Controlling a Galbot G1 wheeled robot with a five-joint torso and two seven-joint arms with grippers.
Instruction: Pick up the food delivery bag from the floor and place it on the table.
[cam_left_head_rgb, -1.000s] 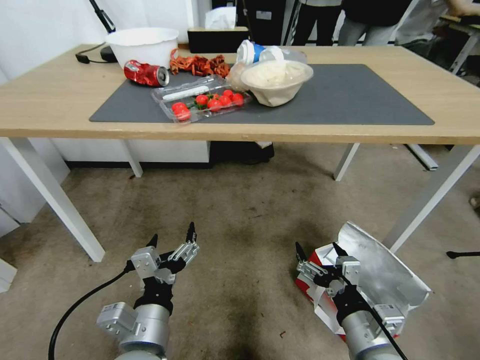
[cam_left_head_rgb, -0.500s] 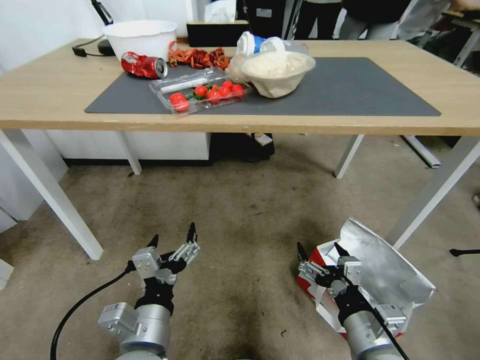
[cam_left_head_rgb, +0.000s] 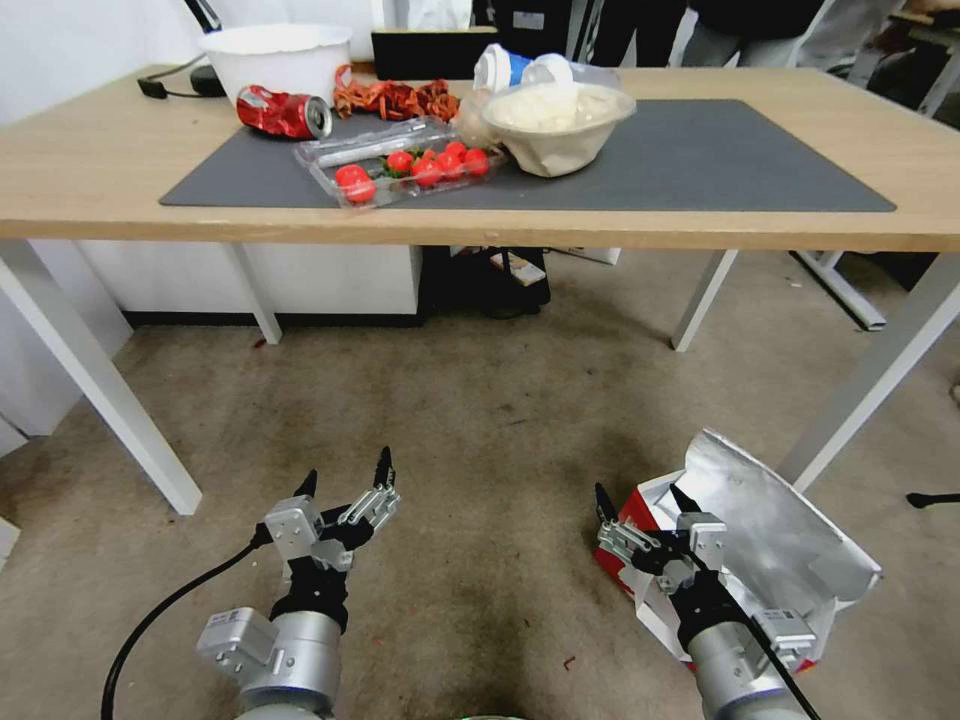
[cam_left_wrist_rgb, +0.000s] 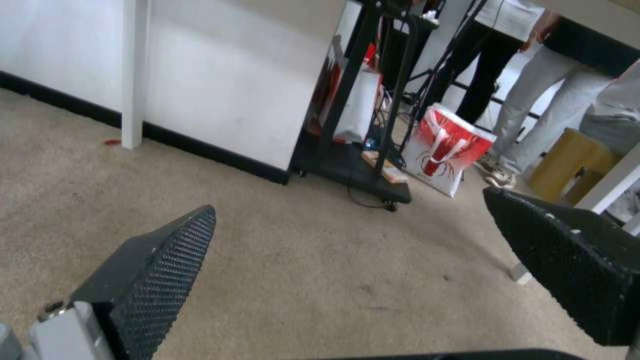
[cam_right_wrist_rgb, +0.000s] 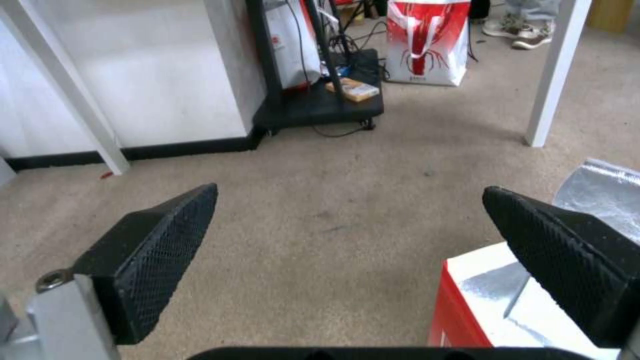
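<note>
**A:** What sits nearest the robot?

**B:** Both arms, low in the head view. The left gripper (cam_left_head_rgb: 345, 478) hangs at about seven o'clock over the floor (cam_left_head_rgb: 470, 420), fingers spread wide with nothing between them. The right gripper (cam_left_head_rgb: 640, 495) is at about five o'clock, equally wide and holding nothing, poised over the far left corner of the food delivery bag (cam_left_head_rgb: 770, 540).

**A:** Is it touching the bag?

**B:** I can't tell; the arm covers much of the bag's near side. In the right wrist view one fingertip (cam_right_wrist_rgb: 560, 245) overlaps the bag's red wall and white rim (cam_right_wrist_rgb: 480, 280), but contact isn't clear.

**A:** How does the bag lie?

**B:** On the carpet at four o'clock, open, its silver foil flap raised toward a white table leg. The strap handles and print are hidden.

**A:** And farther off?

**B:** The table (cam_left_head_rgb: 90, 190) spans the top, its far edge in view. On and around its grey mat (cam_left_head_rgb: 700, 160), near twelve o'clock: a clear tray of tomatoes (cam_left_head_rgb: 400, 170), a covered bowl (cam_left_head_rgb: 555, 125), a crushed red can (cam_left_head_rgb: 283, 110), a white tub (cam_left_head_rgb: 275, 55), a reddish crumpled wrapper (cam_left_head_rgb: 395, 100). Beyond the table, the left wrist view shows a second red-and-white bag (cam_left_wrist_rgb: 447, 150) standing on the carpet.
</note>
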